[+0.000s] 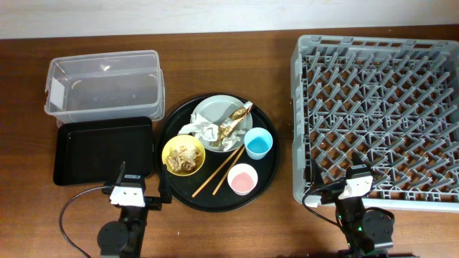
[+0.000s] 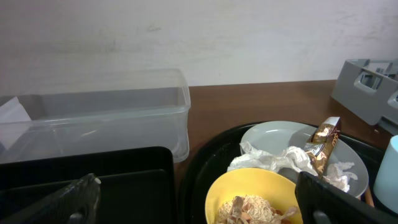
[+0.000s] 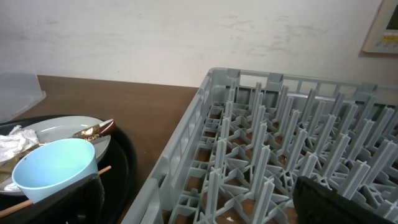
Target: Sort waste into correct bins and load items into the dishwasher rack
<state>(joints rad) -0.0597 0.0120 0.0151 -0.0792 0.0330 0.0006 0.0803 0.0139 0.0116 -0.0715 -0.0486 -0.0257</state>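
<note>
A round black tray [image 1: 267, 179] holds a grey-green plate [image 1: 212, 112] with crumpled white paper [image 1: 204, 132] and a gold foil wrapper [image 1: 237, 120], a yellow bowl [image 1: 170, 148] of food scraps [image 1: 185, 158], a blue cup [image 1: 258, 143], a pink cup [image 1: 242, 178] and chopsticks [image 1: 219, 172]. The clear tub [image 1: 104, 86] and black rectangular tray [image 1: 104, 150] sit at the left. The grey rack [image 1: 380, 115] is at the right. My left gripper [image 1: 140, 180] is open and empty, near the bowl [image 2: 249, 177]. My right gripper [image 1: 356, 168] is open and empty over the rack's front edge [image 3: 186, 143].
The wall runs along the table's far edge. Bare brown wood lies between the round tray and the rack. The blue cup [image 3: 56, 168] stands left of my right gripper. Cables trail from both arm bases at the front edge.
</note>
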